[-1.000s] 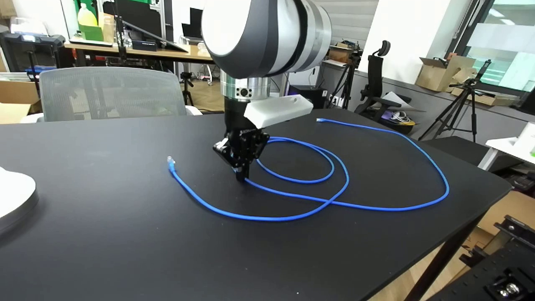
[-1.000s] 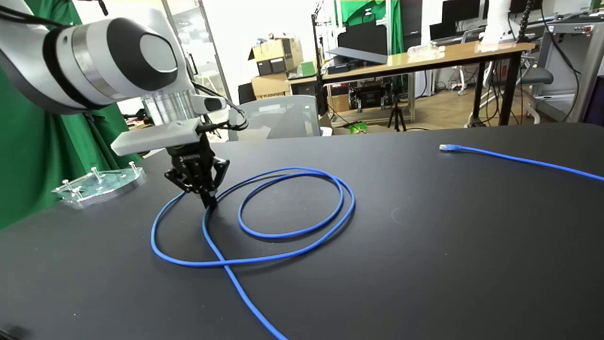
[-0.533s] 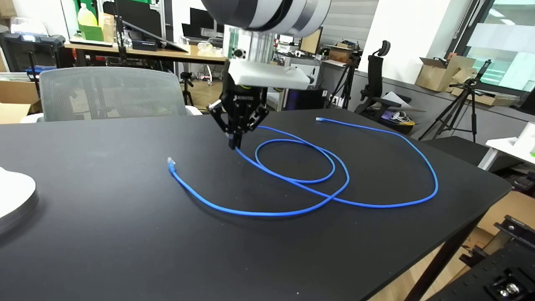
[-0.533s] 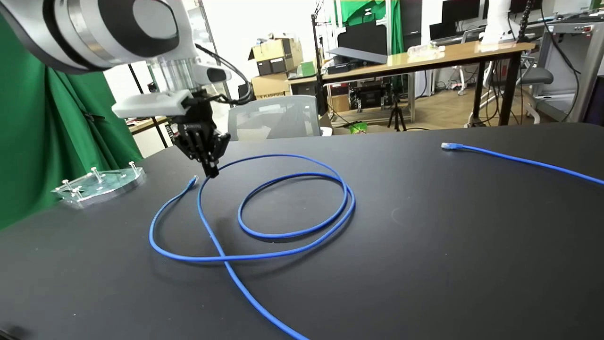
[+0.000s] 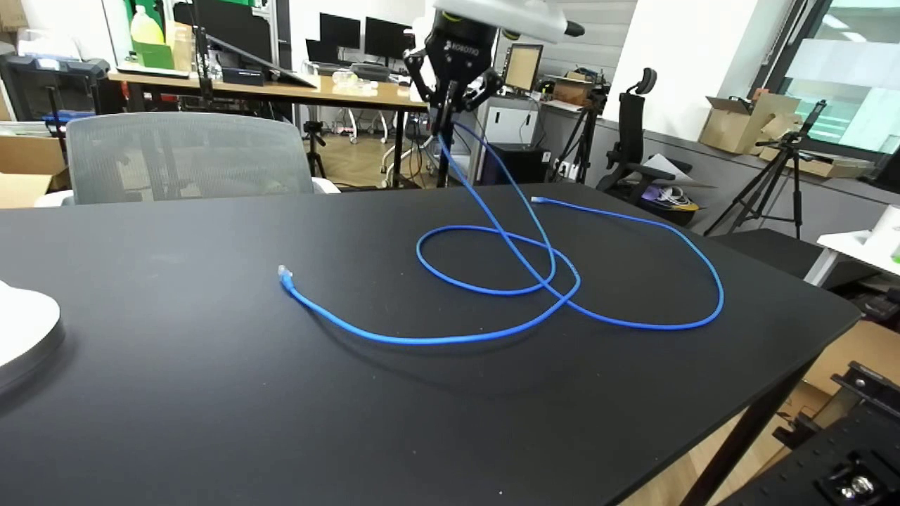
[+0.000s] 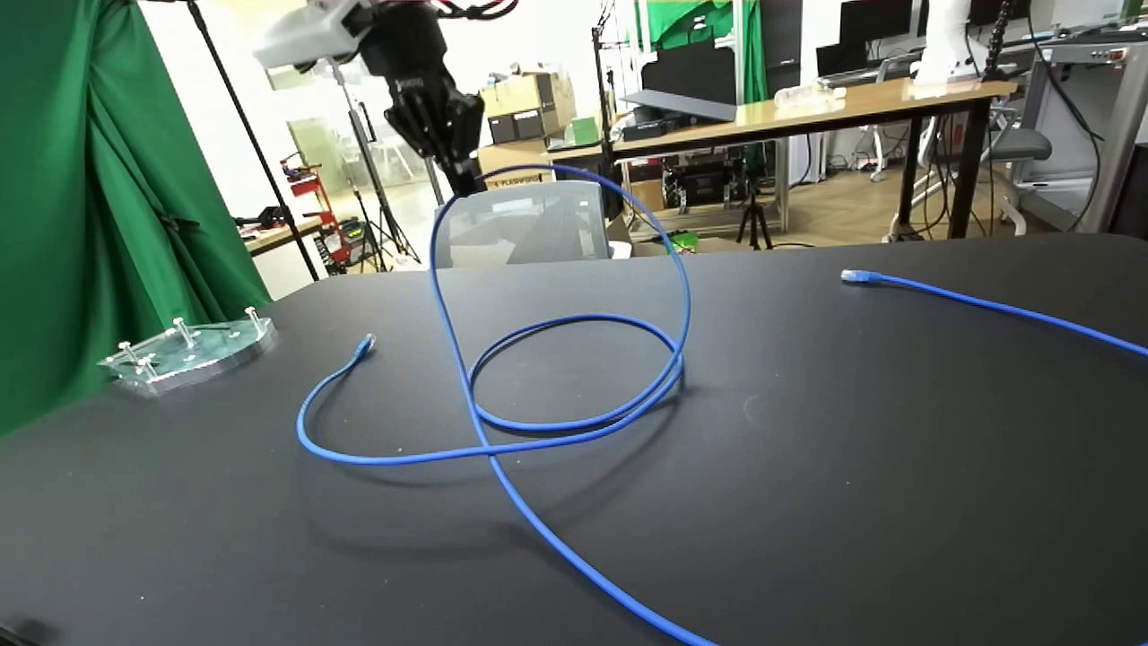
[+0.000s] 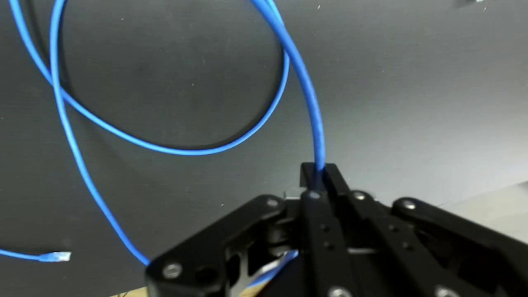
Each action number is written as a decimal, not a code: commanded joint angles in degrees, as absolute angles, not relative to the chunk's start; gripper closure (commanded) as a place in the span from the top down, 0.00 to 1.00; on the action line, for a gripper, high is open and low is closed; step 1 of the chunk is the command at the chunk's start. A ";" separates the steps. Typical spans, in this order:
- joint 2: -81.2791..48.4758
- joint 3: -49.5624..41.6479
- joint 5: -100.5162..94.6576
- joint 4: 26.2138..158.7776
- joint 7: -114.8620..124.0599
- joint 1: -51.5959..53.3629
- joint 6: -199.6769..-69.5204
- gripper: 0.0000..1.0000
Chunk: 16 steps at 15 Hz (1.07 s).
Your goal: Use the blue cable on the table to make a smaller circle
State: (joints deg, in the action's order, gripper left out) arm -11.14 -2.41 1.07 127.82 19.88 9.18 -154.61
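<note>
At the far side, the blue cable (image 5: pixel 564 299) is clamped in the gripper (image 5: pixel 444 129) above the table (image 5: pixel 450 422), one plug (image 5: pixel 285 275) seen at left.

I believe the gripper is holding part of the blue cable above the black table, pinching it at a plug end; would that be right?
Not quite: the gripper pinches the blue cable partway along, not at an end. Both exterior views show one plug end and the opposite plug end away from the gripper. The rest stands: part of the cable is held above the table.
</note>
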 commanded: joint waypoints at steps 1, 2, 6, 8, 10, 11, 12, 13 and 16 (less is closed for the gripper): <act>-6.83 -5.72 -2.47 131.48 27.64 6.70 -157.22 0.02; -6.31 -6.76 -3.40 132.48 29.28 5.80 -158.27 0.02; -5.45 -10.77 -6.47 137.39 36.53 2.54 -162.50 0.02; -6.04 -12.92 -7.92 139.65 40.59 1.40 -164.89 0.02; -7.32 -15.85 -8.80 141.40 44.73 1.41 -166.71 0.02; -8.14 -17.06 -9.18 141.87 47.10 1.54 -167.19 0.02; -9.13 -18.12 -9.12 142.13 49.38 1.84 -167.51 0.02; -10.48 -18.68 -8.46 142.00 51.64 2.28 -167.08 0.02; -13.75 -18.12 -4.71 141.31 57.50 2.72 -165.78 0.02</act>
State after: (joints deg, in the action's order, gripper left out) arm -11.07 -18.00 -7.01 141.95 50.17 1.44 -166.10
